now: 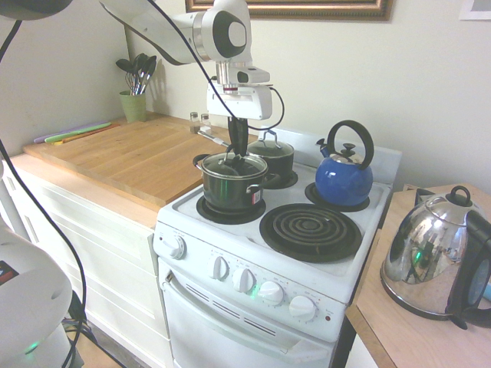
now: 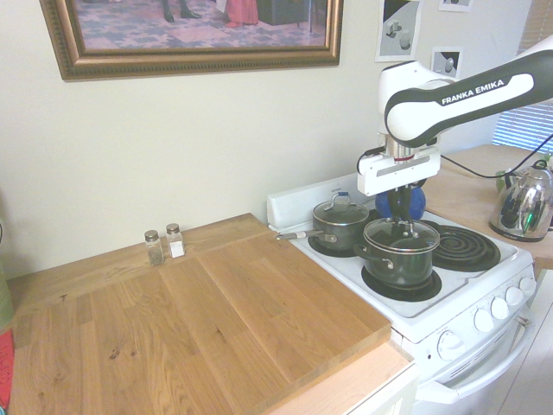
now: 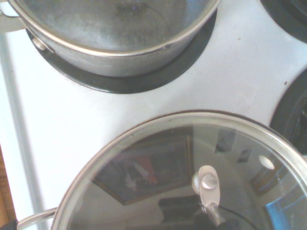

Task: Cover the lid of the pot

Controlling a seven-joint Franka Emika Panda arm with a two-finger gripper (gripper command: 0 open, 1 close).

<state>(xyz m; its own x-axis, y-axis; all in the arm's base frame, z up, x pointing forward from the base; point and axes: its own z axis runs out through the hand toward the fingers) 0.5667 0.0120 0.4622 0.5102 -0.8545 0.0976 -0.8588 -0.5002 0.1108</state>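
The claw (image 1: 238,152) is seen pointing straight down over the front-left burner of the white stove (image 1: 360,253), its dark fingers drawn fully together on the small silver centre knob of the lid (image 1: 233,165). The lid, clear glass with a thin metal rim, is seated level on the pot (image 1: 230,188), rim to rim as far as can be judged from both exterior views; whether any gap is left cannot be told. The pot, dark with a shiny rim and a small red-white label on its side, stands on the front-left burner; one short side handle is seen toward the wooden desk (image 1: 130,157). In the wrist view the lid (image 3: 158,177) fills the lower part of the picture, room reflections showing in the glass. Just behind the pot, apart from it, a smaller dark pot (image 1: 272,157) with a loop-handled glass lid stands on the rear-left burner. A blue kettle (image 1: 344,175) is on the rear-right burner, and the front-right coil (image 1: 310,231) is bare. A chrome electric kettle (image 1: 430,261) stands on the side counter, well apart. Two small shakers (image 2: 165,245) stand on the desk at the wall.
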